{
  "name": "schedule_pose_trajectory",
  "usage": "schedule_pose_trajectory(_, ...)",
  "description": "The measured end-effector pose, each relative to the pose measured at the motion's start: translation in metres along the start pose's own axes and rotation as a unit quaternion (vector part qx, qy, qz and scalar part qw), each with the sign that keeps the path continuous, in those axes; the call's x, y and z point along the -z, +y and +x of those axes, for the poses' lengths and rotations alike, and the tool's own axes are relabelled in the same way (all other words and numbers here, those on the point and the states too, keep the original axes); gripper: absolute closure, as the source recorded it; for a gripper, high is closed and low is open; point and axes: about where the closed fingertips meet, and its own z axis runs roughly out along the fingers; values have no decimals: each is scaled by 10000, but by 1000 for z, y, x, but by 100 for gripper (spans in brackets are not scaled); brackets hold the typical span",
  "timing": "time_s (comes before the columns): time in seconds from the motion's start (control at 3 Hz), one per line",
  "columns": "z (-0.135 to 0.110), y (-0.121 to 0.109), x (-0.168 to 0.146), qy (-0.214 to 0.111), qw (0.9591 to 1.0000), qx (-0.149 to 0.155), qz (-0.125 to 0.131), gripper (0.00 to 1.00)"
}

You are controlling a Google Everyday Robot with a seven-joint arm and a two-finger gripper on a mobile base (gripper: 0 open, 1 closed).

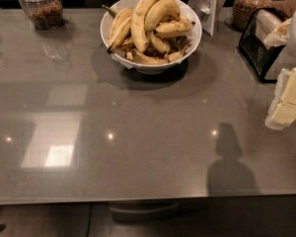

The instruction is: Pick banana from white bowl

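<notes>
Scanning from the far left of the bowl (106,29), I see a glass jar (40,6) with dark contents standing on the grey counter (138,132), well apart from the bowl and about level with it. The bowl itself sits toward the back of the counter, heaped with bananas. On the bowl's left side a few long curved bananas (137,23) lean against each other, their tips rising above the rim. A plumper curved one (161,11) lies across the top of the heap.

Just below that one, on the bowl's right side, the banana (173,28) I am after lies nearly level, short and stubby, with its dark tip pointing at the right rim. It rests on other fruit inside the bowl.

Right of the bowl and slightly behind it stands a white card (207,4). Farther right there is a second jar (250,6), then a black wire rack (259,53).

At the far right edge, well apart from the bowl and nearer to me than it, the gripper (288,101) shows as cream and white blocks above the counter. It holds nothing that I can see. I cannot tell whether it is open or closed.
</notes>
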Motion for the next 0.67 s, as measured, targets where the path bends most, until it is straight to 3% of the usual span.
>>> schedule_pose_trajectory(0.33,0,0,0,-1,10000,1,1,0)
schedule_pose_trajectory(0.67,-11,-4,0,-199,9994,236,171,0)
